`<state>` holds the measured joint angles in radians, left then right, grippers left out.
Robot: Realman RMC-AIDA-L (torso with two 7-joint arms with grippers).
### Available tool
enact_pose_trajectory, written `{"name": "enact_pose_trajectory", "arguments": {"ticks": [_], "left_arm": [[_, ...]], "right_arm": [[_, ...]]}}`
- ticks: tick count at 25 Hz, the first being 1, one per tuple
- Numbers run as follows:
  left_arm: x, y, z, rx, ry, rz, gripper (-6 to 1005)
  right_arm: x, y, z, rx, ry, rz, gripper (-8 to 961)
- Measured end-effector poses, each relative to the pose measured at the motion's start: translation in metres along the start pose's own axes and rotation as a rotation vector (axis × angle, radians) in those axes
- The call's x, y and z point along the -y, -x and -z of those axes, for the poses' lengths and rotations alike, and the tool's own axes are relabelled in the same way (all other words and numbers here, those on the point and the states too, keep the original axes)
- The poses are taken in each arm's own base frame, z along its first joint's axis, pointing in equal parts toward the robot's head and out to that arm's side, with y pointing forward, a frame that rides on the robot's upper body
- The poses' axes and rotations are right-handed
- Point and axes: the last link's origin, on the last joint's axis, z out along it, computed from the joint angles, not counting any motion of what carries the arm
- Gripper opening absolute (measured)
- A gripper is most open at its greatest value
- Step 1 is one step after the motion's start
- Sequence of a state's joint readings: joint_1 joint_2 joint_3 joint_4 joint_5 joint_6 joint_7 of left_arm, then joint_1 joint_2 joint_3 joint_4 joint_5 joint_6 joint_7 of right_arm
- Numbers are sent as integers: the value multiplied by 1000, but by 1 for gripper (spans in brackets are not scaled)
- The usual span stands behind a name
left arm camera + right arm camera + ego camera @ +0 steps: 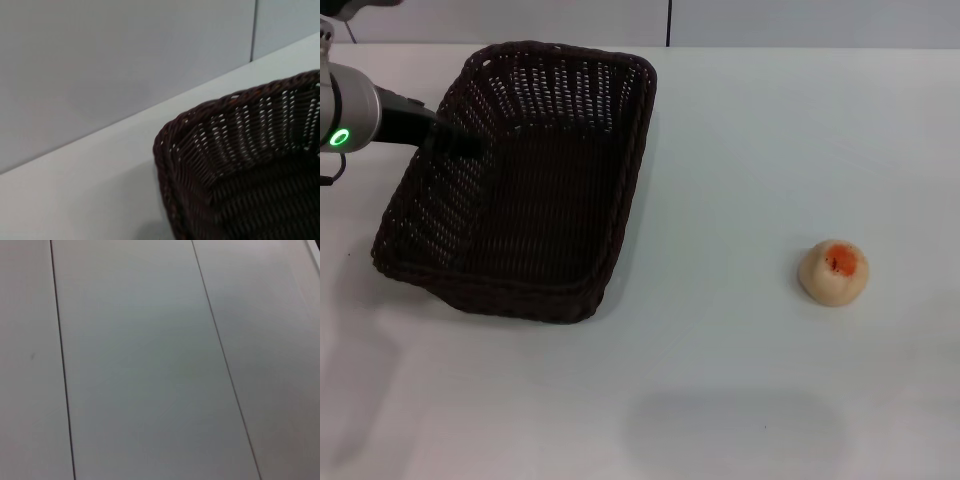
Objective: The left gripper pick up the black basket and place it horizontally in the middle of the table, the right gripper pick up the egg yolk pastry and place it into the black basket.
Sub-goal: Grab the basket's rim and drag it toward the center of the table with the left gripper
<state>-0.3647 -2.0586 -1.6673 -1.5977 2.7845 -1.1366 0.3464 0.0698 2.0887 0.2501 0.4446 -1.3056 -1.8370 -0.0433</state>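
The black basket [530, 190] stands on the left half of the white table [740, 150], its long side running away from me. My left gripper [455, 138] reaches in from the left, its green ring light lit, and sits at the basket's left rim, dark against the weave. The left wrist view shows one corner of the basket [240, 165] and its braided rim. The egg yolk pastry [833, 271], a pale bun with an orange spot on top, lies alone on the right of the table. My right gripper is out of view.
A grey panelled wall [150, 360] fills the right wrist view and runs behind the table's far edge [770, 46]. A faint shadow lies on the table near the front.
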Motion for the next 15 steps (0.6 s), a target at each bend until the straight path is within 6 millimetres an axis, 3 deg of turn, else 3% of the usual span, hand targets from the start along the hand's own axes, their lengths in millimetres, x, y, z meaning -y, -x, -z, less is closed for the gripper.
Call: {"name": "enact_pose_trajectory", "arguments": {"ticks": [15], "left_arm": [[2,4,-24,94,-21,-9,696]], "right_arm": [[-1,0,-1,-2,7,-3,770]]}}
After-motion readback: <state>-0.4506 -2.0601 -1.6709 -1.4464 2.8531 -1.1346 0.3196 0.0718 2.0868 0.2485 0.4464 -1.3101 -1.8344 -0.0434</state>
